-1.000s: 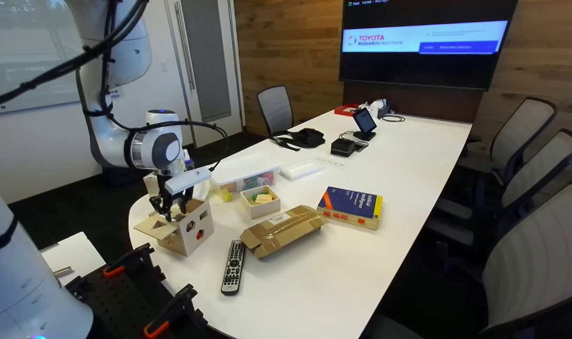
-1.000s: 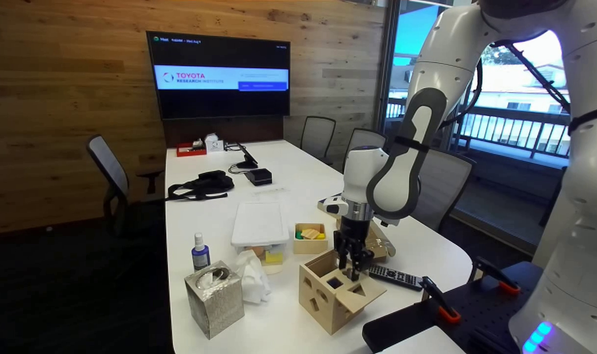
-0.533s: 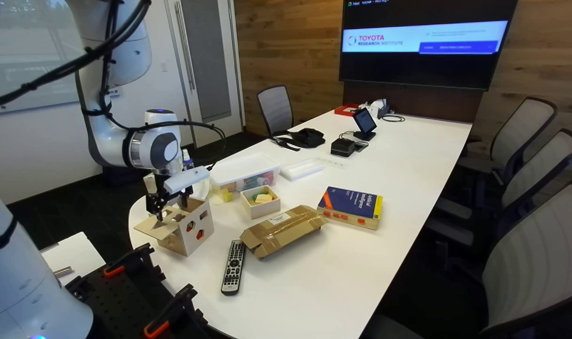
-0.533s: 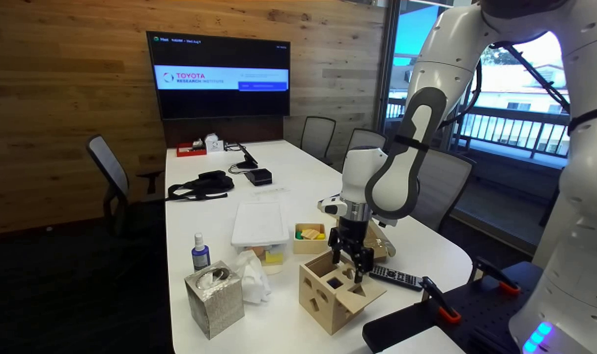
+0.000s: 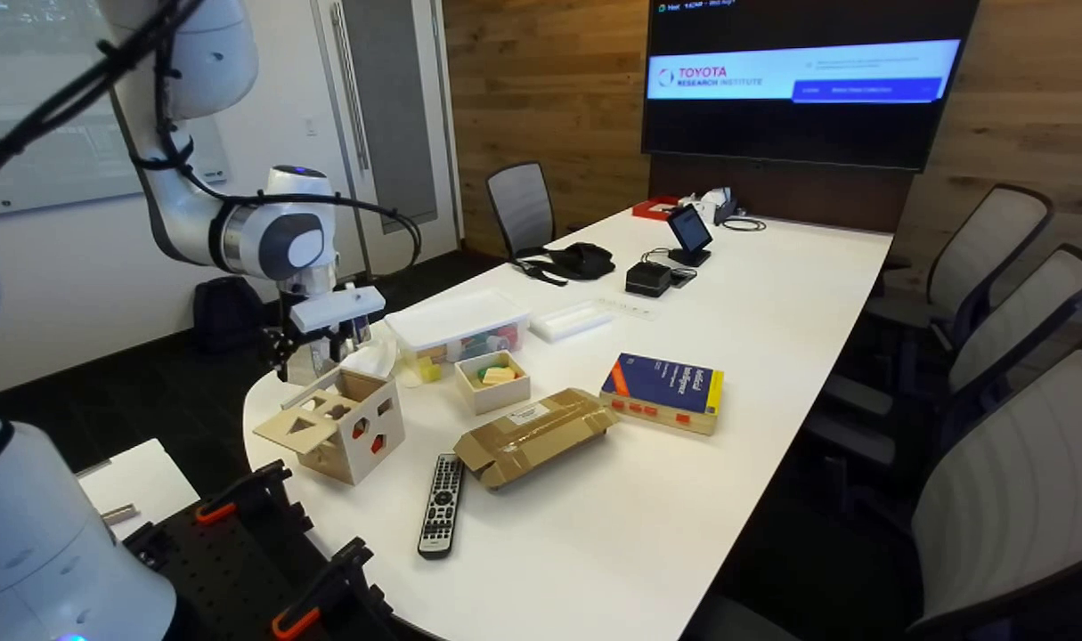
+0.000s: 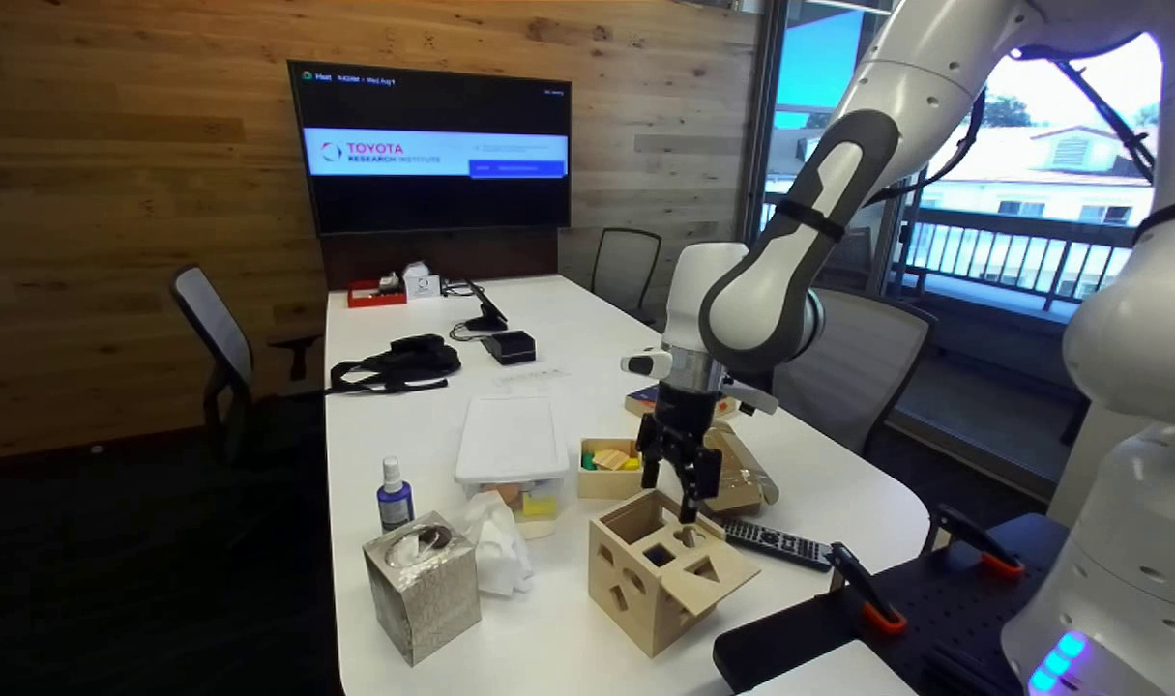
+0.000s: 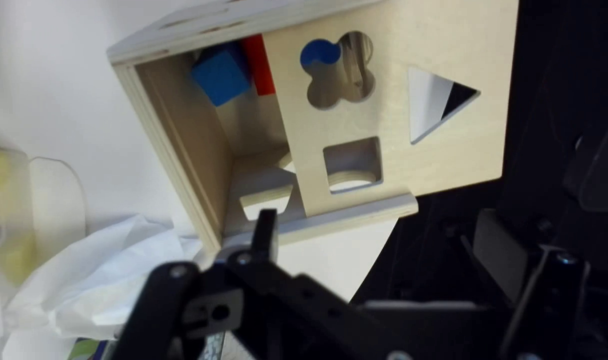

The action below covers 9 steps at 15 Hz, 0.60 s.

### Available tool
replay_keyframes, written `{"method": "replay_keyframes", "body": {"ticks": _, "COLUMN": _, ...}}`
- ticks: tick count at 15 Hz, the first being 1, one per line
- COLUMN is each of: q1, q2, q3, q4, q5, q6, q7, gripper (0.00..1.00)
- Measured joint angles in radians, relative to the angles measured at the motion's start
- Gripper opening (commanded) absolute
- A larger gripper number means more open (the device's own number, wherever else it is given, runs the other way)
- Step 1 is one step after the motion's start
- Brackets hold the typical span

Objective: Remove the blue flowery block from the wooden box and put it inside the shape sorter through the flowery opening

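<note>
The shape sorter (image 7: 391, 120) stands on the table, also in both exterior views (image 5: 359, 457) (image 6: 643, 619). Its lid is slid partly off toward the robot base. My gripper (image 7: 384, 250) hangs above the sorter, fingers wide apart with nothing between them; the same gripper (image 6: 669, 493) shows in an exterior view. Beneath the lid's flowery opening (image 7: 334, 72) a blue surface shows; I cannot tell whether it is the blue flowery block. A blue cube-like block (image 7: 221, 77) and a red piece (image 7: 258, 65) lie inside the sorter. The wooden box (image 5: 496, 398) holds green, yellow and pale pieces.
Near the sorter are a cardboard box (image 5: 541, 436), a remote (image 5: 442, 507), a tissue box (image 6: 423, 594) with loose tissue (image 6: 500, 551), a spray bottle (image 6: 395, 505) and a lidded plastic tub (image 6: 513, 440). A book (image 5: 665, 383) lies farther off.
One second ago my fingers were about half open at the flowery opening. They have since spread apart, and the gripper has risen off the lid and shifted slightly sideways. The sorter has stayed put.
</note>
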<state>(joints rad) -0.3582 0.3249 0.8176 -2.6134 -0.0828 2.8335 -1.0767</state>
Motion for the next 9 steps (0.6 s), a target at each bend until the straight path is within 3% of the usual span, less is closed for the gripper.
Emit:
{"method": "replay_keyframes", "body": {"ticks": 5, "q1": -0.221, "q2": -0.128, "q3": 0.273, "q4": 0.000, "q5": 0.216, "q6": -0.098, "q7": -0.044, "gripper": 1.00}}
{"method": "replay_keyframes", "body": {"ticks": 9, "q1": -0.315, "q2": -0.217, "q3": 0.398, "q4": 0.009, "q5": 0.338, "q6": -0.172, "q7": -0.065, "gripper": 1.00}}
